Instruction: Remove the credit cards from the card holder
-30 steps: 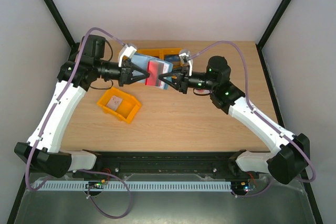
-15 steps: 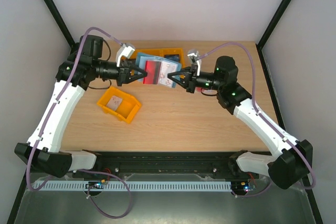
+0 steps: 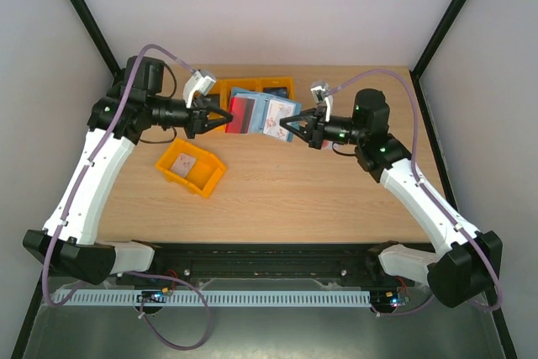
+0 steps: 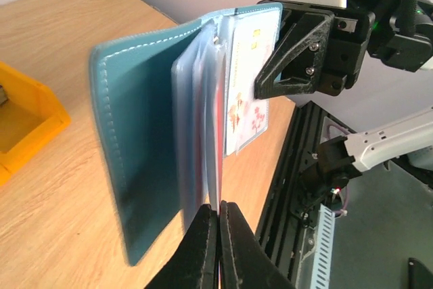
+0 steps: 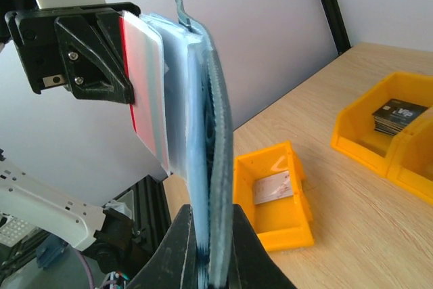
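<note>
Since the earlier frame the right tool (image 3: 286, 126) has drawn away toward the right of the top view and the left tool (image 3: 229, 117) has edged left, so the card holder (image 3: 261, 112) is now spread wider between them. It hangs in the air above the wooden surface (image 3: 294, 199), in the upper middle of the top view, open like a book with its teal cover and clear inner sleeves fanned out. At the bottom of the left wrist view the left tool's fingers are pressed together on the edge of an inner sleeve. At the bottom of the right wrist view the right tool's fingers are clamped on the teal cover. 2 cards sit in the sleeves: a red card (image 3: 241, 115) on the left tool's side and a pale card with pinkish marking (image 3: 278, 120) on the right tool's side, just beside that tool's black finger in the left wrist view. A single orange bin (image 3: 206, 176) stands on the surface in the left half of the top view, below the left tool, with 1 small pale card (image 3: 185, 163) lying flat inside. A pair of joined orange bins (image 3: 273, 85) stands at the far edge, partly hidden behind the holder; the right wrist view shows dark cards (image 5: 394, 114) in 1 of them.
</note>
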Motion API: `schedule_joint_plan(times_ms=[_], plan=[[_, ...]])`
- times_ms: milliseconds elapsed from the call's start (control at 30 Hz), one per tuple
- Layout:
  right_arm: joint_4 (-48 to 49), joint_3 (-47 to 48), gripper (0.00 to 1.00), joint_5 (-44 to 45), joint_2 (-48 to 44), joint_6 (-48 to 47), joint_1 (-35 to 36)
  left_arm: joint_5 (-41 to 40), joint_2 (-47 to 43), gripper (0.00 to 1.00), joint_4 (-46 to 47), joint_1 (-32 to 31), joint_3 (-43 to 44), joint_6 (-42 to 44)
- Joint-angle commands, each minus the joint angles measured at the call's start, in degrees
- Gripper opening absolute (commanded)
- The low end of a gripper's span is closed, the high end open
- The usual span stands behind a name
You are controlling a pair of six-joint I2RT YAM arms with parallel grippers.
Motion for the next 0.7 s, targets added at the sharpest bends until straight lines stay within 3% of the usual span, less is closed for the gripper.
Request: schedule_joint_plan(times_ms=[0, 333, 567, 667], plan=[[-3.8, 0.4, 0.02, -0.5, -2.6, -2.7, -2.9, -1.9, -1.0, 0.02, -2.9, 1.2, 2.9, 2.5], [-5.0, 1.1, 0.02, -4.5, -2.0, -4.6, -3.2, -6.7, -0.8, 0.02, -3.3, 1.4, 2.0, 4.5], [7.0, -1.5, 0.02, -6.1, 1.0, 5.3, -2.1, -1.4, 1.7, 0.02, -2.0, -5.8, 2.4, 3.3], [10.6, -3.5, 0.09, -5.5, -0.5, 6.1, -1.5, -0.5, 4.1, 0.02, -0.5, -7.8, 3.2, 1.1]])
